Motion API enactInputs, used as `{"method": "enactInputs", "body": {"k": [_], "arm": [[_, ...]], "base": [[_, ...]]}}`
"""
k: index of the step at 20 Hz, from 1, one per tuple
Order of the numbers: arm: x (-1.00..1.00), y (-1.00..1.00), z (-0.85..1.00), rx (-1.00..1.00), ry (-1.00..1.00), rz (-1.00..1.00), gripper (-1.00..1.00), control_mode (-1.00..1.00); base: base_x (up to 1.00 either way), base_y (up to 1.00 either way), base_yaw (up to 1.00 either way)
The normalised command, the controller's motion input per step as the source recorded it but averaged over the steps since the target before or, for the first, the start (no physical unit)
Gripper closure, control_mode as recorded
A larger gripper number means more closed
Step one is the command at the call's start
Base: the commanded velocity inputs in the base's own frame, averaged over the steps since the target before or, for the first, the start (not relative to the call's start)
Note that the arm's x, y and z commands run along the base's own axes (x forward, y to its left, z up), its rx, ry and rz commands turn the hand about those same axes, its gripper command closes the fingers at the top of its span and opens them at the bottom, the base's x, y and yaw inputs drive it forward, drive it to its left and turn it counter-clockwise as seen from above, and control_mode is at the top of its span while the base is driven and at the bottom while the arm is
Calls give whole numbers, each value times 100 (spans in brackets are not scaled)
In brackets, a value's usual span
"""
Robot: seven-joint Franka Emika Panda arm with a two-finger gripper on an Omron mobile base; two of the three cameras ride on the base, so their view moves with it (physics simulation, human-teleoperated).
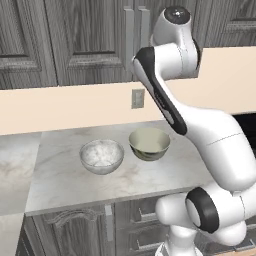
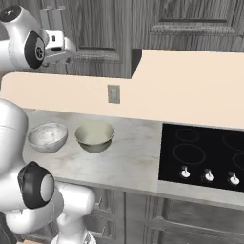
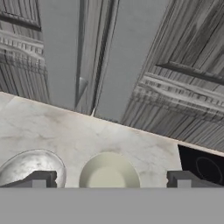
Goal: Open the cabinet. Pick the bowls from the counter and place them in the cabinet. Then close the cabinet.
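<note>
- Marble bowl [image 1: 102,156]: sits on the counter [image 1: 60,175], below the gripper and toward its left finger; in the hand view its rim shows just behind that finger.
- Cream bowl [image 1: 149,143]: just beside the marble bowl on its right, not touching it; in the hand view it lies between the two fingers, nearer the left one.
- Gripper [image 3: 111,179]: raised high in front of the cabinet, above both bowls; its fingers [image 3: 38,179] are spread wide apart with nothing between them.
- Cabinet [image 3: 175,57]: directly ahead of the gripper, both doors shut; the two long grey handles [image 3: 61,52] run side by side along the door seam, close in front of the hand.
- Outlet [image 2: 113,94]: on the beige wall under the cabinet, below the gripper, behind the cream bowl.
- Cooktop [image 2: 205,155]: black, set into the counter well to the gripper's right, beyond the cream bowl.
</note>
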Motion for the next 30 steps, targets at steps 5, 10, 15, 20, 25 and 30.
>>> {"method": "enactInputs", "body": {"k": [5,10,15,20,25,30], "arm": [[38,0,6,0,0,1,-100,-100],[44,3,5,0,-1,0,-100,-100],[33,3,12,0,0,0,-100,-100],[25,3,8,0,-3,0,-100,-100],[17,6,10,0,-8,0,-100,-100],[20,6,0,1,-9,0,-100,-100]], "base": [[0,0,0],[0,0,0],[0,0,0],[0,0,0],[0,0,0],[0,0,0]]}}
